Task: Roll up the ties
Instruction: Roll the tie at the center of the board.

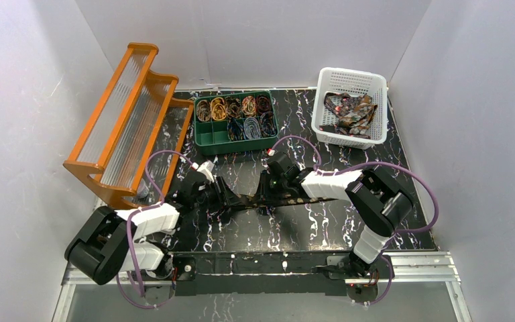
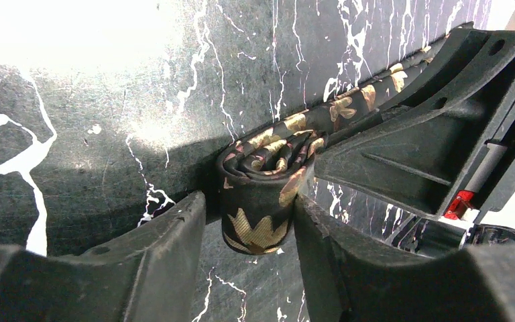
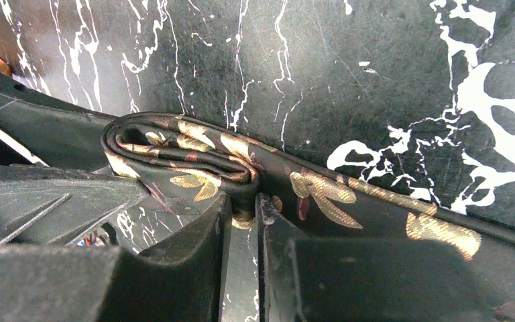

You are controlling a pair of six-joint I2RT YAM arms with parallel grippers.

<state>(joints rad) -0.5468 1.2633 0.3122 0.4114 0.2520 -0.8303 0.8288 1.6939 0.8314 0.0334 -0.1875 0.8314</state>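
Note:
A dark tie with gold leaf patterns (image 1: 249,200) lies at the middle of the table between my two grippers. In the left wrist view its end is rolled into a small coil (image 2: 260,201), and my left gripper (image 2: 251,209) is closing on this coil, one finger on each side. The flat tail (image 2: 349,107) runs away to the upper right. My right gripper (image 3: 245,204) is shut on the tie right beside the coil (image 3: 174,151), with the tail (image 3: 389,208) running off to the right. In the top view the left gripper (image 1: 231,196) and right gripper (image 1: 263,194) nearly touch.
A green compartment tray (image 1: 236,145) with several rolled ties stands at the back centre. A white basket (image 1: 352,72) with loose ties stands at the back right. An orange rack (image 1: 131,121) stands at the left. Purple cables loop over both arms.

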